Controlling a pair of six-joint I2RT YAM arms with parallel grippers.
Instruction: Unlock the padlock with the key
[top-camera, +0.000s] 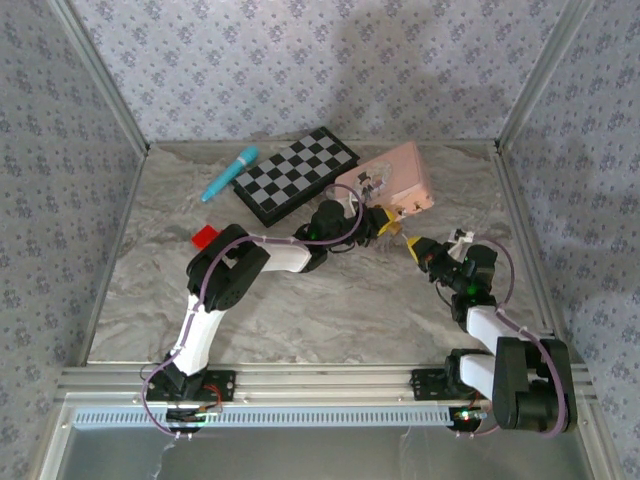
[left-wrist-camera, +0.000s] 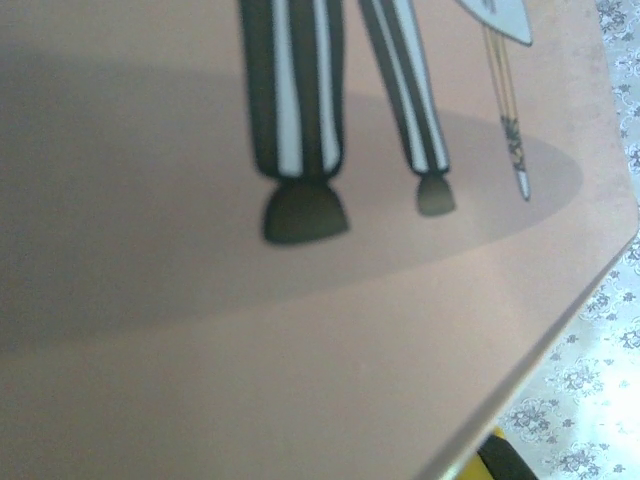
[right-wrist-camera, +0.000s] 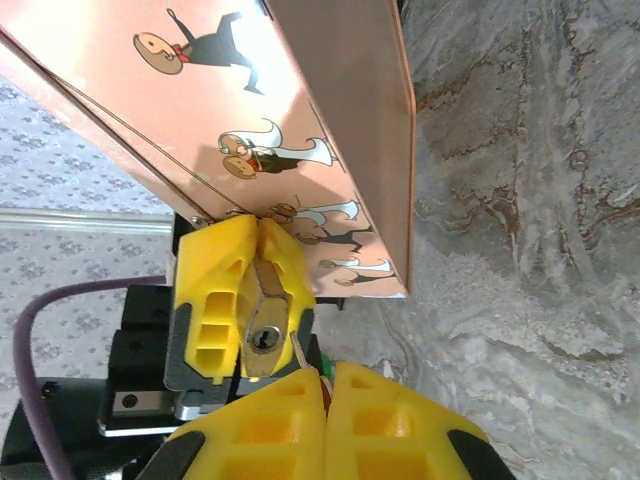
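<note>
In the right wrist view the small brass padlock (right-wrist-camera: 262, 325) faces me with its keyhole, clamped between the yellow fingers (right-wrist-camera: 210, 290) of my left gripper (top-camera: 385, 226). My right gripper (right-wrist-camera: 325, 378) is shut on the key (right-wrist-camera: 302, 355). Its thin blade sticks up from between the fingers. The blade tip lies just right of the keyhole, by the padlock's lower right edge, and is not in the hole. From above, the two grippers meet tip to tip in front of the pink tin, with the right gripper (top-camera: 413, 244) coming from the right.
The pink picture tin (top-camera: 398, 178) stands just behind the padlock, and its lid (left-wrist-camera: 300, 300) is very close to the left wrist camera. A folded chessboard (top-camera: 295, 175), a teal marker (top-camera: 230, 172) and a red block (top-camera: 205, 237) lie to the left.
</note>
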